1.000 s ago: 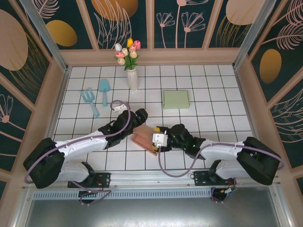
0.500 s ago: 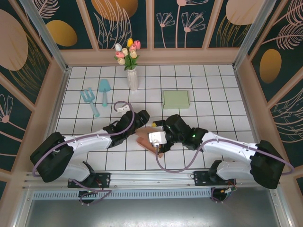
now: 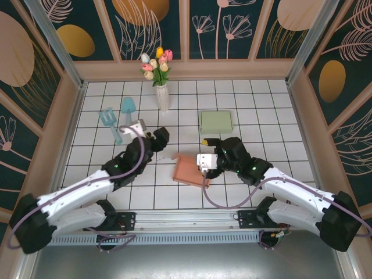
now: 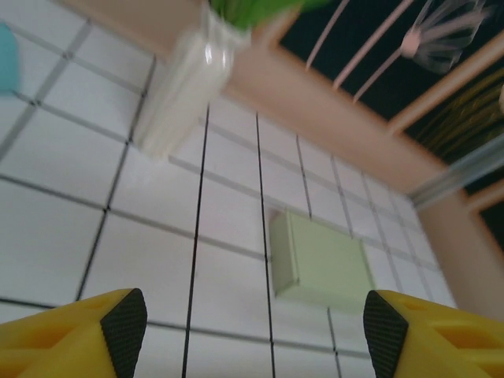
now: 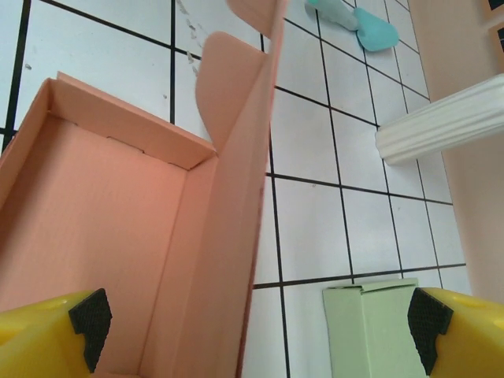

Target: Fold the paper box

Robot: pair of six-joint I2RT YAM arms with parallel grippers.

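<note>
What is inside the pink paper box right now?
Inside the pink box, only bare cardboard floor and walls show; its nearest corner is covered by fingers of the right gripper.

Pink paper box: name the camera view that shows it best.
Right wrist view: the pink paper box is close, with its open inside, walls and raised flap clear. Top external shows the box from above, small, its inside hard to read.

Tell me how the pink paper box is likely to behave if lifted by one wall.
Probably light and floppy: the pink paper box looks like thin card, and its rounded flap stands loose, unfolded. Lifted by one wall, it would likely bend or twist rather than stay rigid. Pushed across the tiled table, it should slide flat, not roll.
</note>
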